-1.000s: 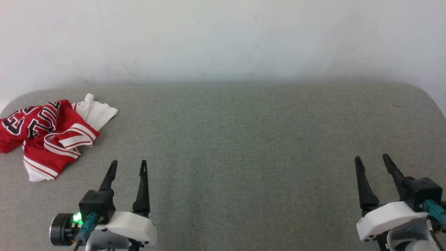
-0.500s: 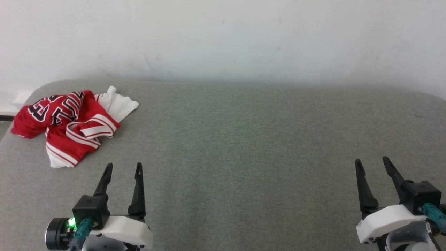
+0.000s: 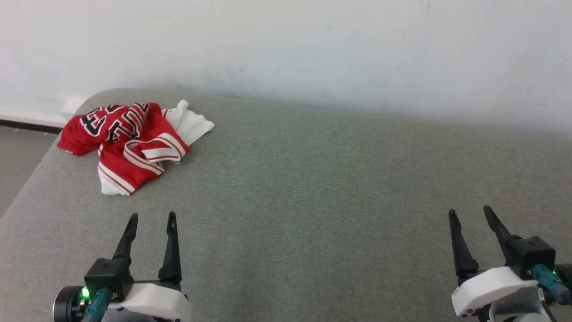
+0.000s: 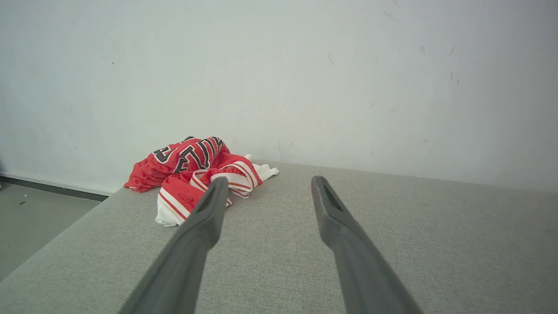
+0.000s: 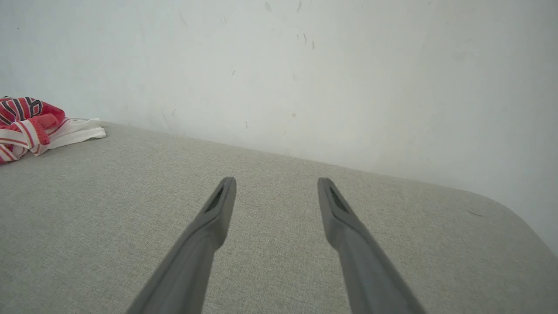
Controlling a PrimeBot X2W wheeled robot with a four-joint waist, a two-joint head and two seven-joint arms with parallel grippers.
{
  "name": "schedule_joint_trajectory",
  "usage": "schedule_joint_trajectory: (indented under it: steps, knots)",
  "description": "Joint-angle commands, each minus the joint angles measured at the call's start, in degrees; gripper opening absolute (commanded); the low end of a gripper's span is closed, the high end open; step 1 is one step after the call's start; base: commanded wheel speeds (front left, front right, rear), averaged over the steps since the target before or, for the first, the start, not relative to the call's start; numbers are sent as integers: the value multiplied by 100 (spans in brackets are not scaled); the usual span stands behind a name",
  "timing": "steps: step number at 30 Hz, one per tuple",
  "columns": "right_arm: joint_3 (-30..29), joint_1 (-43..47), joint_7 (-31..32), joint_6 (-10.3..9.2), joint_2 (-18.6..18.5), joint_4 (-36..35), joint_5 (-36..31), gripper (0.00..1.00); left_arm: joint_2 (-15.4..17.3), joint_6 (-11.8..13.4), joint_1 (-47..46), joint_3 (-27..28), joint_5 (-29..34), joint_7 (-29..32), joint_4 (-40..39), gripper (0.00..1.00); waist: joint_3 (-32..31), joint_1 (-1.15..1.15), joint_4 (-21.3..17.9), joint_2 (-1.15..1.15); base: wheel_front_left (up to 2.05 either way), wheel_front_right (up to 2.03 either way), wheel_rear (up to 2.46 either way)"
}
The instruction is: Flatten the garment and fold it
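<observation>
The garment [image 3: 129, 141], a red jersey with white sleeves, striped trim and black letters, lies crumpled in a heap at the far left corner of the grey table [image 3: 313, 188]. My left gripper [image 3: 152, 218] stands open at the lower left, well short of the heap, nothing between its fingers. The left wrist view has the garment [image 4: 198, 172] just beyond its left fingertip. My right gripper [image 3: 469, 212] is open at the lower right, far from the cloth. The right wrist view catches the garment [image 5: 30, 124] at its left edge.
A white wall [image 3: 286, 49] runs along the table's far edge. The table's rounded left edge [image 3: 27, 192] drops to grey floor [image 3: 18, 156] beside the heap. Bare fabric surface stretches between the two grippers.
The head camera has turned left, so the whole picture shifted right and the floor came into view. Both grippers kept their open stance; the garment lies as before.
</observation>
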Motion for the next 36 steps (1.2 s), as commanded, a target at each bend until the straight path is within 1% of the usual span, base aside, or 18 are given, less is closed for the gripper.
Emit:
schedule_joint_trajectory:
  steps: [1,28,36]
  knots:
    - [0,11,-67,-2,8,39,-43,100,-16,-5,68,41,-64,-65,-30,100,13,0,159,0,0,0,0]
    - [239,-59,-241,-3,11,317,-169,100,-23,6,230,97,-325,-389,-69,100,45,0,1718,0,0,0,0]
    - [249,-46,-290,-4,12,387,-163,100,-25,0,341,141,-372,-484,-88,100,-27,0,2060,0,0,0,0]
